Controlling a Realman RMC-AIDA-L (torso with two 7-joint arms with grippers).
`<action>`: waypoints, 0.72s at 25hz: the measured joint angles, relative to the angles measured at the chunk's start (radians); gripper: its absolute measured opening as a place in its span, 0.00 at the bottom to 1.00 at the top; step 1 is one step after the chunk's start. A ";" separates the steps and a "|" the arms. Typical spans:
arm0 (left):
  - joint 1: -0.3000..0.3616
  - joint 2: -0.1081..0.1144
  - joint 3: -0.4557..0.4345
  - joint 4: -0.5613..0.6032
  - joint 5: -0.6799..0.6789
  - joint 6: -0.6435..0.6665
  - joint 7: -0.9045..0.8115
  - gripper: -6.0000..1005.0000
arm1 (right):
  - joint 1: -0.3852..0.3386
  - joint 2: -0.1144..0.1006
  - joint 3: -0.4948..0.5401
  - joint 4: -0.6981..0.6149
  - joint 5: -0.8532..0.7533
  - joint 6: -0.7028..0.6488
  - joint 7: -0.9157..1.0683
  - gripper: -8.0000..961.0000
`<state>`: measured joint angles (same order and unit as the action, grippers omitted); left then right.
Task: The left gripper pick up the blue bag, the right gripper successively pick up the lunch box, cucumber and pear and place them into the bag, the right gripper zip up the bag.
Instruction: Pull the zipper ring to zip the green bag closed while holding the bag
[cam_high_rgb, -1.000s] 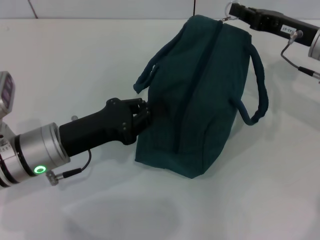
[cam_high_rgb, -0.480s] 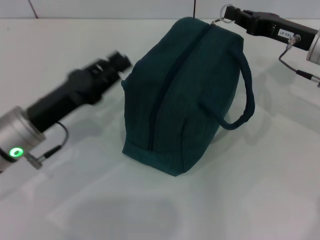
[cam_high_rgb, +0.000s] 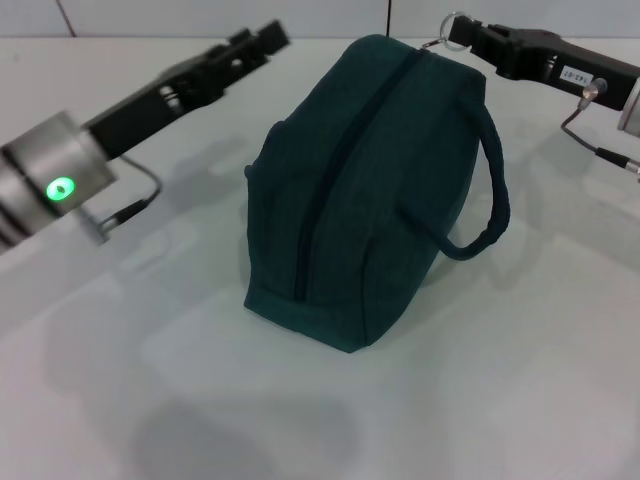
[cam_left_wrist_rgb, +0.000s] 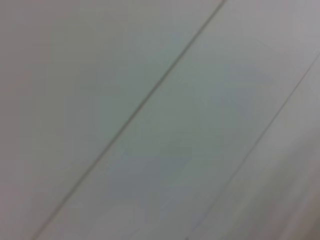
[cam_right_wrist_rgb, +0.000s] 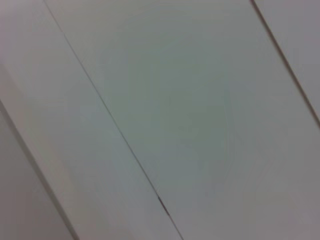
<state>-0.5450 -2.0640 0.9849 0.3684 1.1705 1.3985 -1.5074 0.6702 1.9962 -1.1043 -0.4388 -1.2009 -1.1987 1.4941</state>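
Observation:
The blue bag (cam_high_rgb: 380, 190) stands on the white table (cam_high_rgb: 520, 380) with its long zipper (cam_high_rgb: 335, 170) shut along the top. One handle (cam_high_rgb: 490, 200) loops out on its right side. At the bag's far end my right gripper (cam_high_rgb: 468, 35) is shut on the metal ring pull (cam_high_rgb: 454, 25). My left gripper (cam_high_rgb: 262, 40) hangs in the air to the bag's far left, apart from it and holding nothing. The lunch box, cucumber and pear are out of view. Both wrist views show only pale flat surface.
The table's far edge meets a wall (cam_high_rgb: 200, 15) just behind the bag. The left arm's body (cam_high_rgb: 60, 180) reaches across the left side above the table. A cable (cam_high_rgb: 590, 140) hangs from the right arm.
My left gripper has let go of the bag's left side and swung up and away to the far left. The bag has settled a little leftward. The right gripper stays on the ring pull.

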 joint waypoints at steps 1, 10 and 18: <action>-0.031 0.000 0.000 0.002 0.035 -0.031 -0.042 0.66 | -0.001 0.002 0.000 0.000 0.000 -0.001 -0.003 0.06; -0.170 -0.006 0.000 0.003 0.262 -0.128 -0.204 0.89 | -0.006 0.008 0.002 0.000 0.000 -0.018 -0.020 0.07; -0.172 -0.009 0.002 0.012 0.280 -0.159 -0.245 0.88 | -0.021 0.013 0.015 0.000 0.008 -0.039 -0.032 0.08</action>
<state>-0.7169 -2.0732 0.9864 0.3804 1.4502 1.2393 -1.7525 0.6492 2.0090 -1.0891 -0.4393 -1.1925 -1.2379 1.4619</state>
